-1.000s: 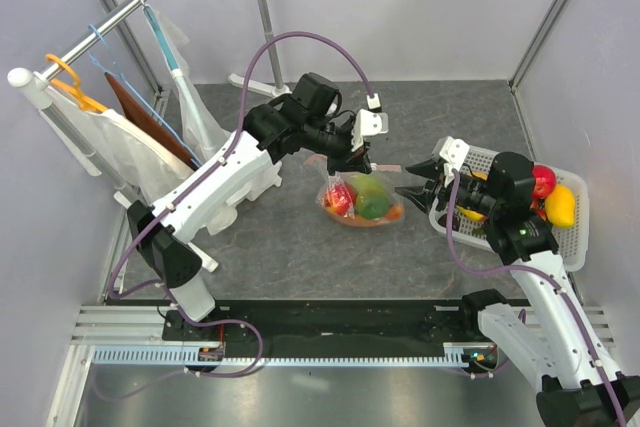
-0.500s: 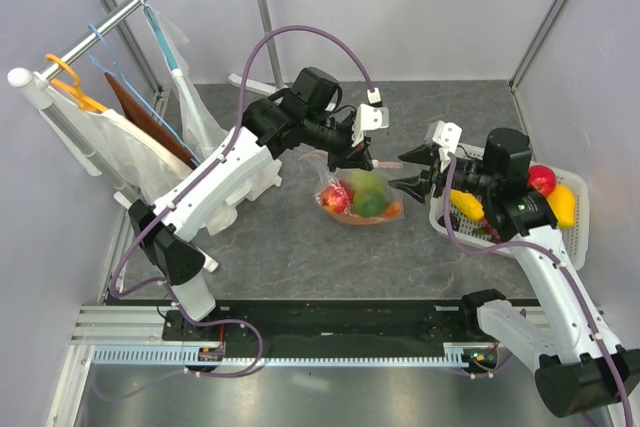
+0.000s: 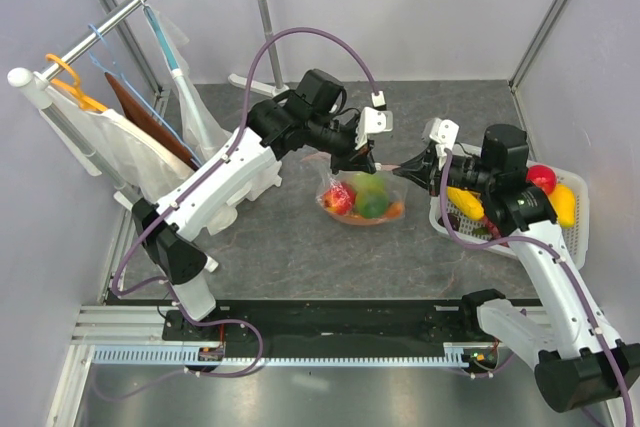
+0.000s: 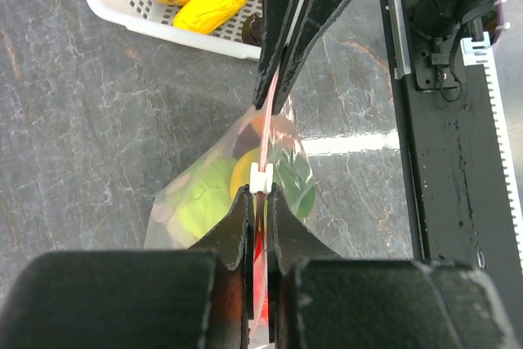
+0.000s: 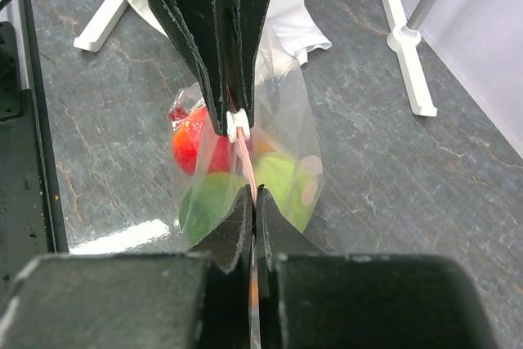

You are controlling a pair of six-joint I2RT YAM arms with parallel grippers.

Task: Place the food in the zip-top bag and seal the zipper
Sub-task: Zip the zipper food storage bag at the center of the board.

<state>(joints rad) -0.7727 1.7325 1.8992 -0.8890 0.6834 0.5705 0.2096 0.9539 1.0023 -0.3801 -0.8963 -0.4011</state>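
The zip-top bag (image 3: 362,199) sagged, bottom-heavy and floppy, low over the tabletop (image 3: 300,237). Both the left gripper (image 4: 258,202) and right gripper (image 5: 252,202) were clamped on the zipper (image 4: 265,140). I'd grab only that stiffer strip; the film looked slippery.

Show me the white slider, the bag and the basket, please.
slider (image 4: 261,179): left wrist view, its middle.
bag (image 5: 286,112): right wrist view, its clear upper wall.
basket (image 4: 176,33): left wrist view, its rim.
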